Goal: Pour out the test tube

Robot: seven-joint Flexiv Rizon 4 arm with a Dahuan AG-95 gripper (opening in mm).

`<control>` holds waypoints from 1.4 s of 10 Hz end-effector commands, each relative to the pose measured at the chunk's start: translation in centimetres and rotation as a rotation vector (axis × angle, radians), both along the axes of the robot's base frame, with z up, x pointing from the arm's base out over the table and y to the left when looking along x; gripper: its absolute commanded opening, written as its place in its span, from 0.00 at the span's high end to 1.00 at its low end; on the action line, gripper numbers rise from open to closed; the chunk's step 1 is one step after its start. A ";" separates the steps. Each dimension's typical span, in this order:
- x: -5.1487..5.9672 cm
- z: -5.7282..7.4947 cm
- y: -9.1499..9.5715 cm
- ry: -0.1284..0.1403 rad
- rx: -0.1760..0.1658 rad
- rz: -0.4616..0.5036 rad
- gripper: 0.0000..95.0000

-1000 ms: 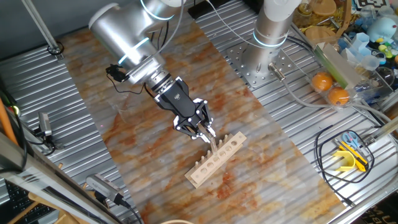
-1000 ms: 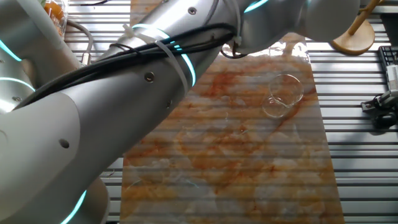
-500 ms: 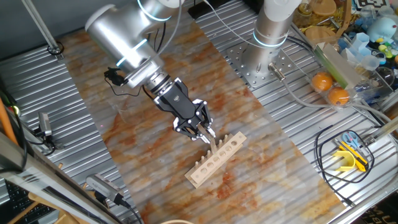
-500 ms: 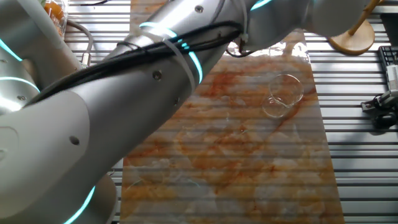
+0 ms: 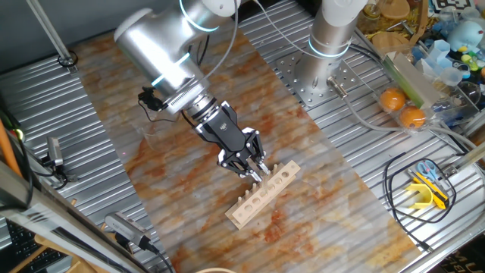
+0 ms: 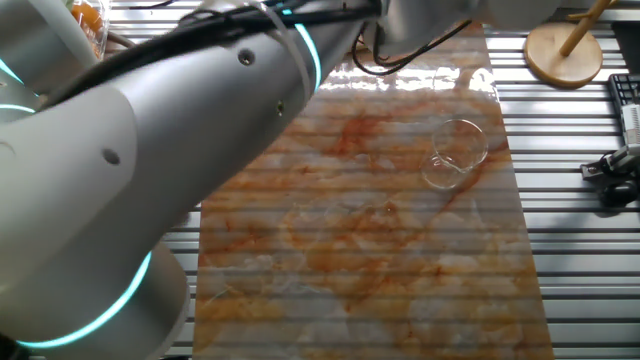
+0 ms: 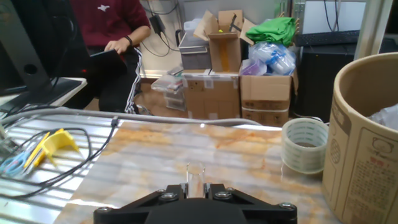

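Your test tube stands up between the fingers of your gripper, which is closed on it. You hold it right over the wooden rack on the worktop. The clear beaker sits far off on the orange mat. A roll of tape stands near a big tub.

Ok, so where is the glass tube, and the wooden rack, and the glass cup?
test tube [image 7: 195,179]: hand view, its clear wall just above the fingers.
wooden rack [image 5: 258,201]: one fixed view, middle of its top.
beaker [image 6: 455,153]: the other fixed view, its clear side wall.
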State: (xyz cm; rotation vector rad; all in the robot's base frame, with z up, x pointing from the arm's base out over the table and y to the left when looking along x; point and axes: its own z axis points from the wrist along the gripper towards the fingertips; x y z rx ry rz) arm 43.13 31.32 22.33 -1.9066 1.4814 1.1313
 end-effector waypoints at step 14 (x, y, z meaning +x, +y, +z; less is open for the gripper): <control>0.4 -0.5 -0.6 -0.039 0.016 0.009 1.00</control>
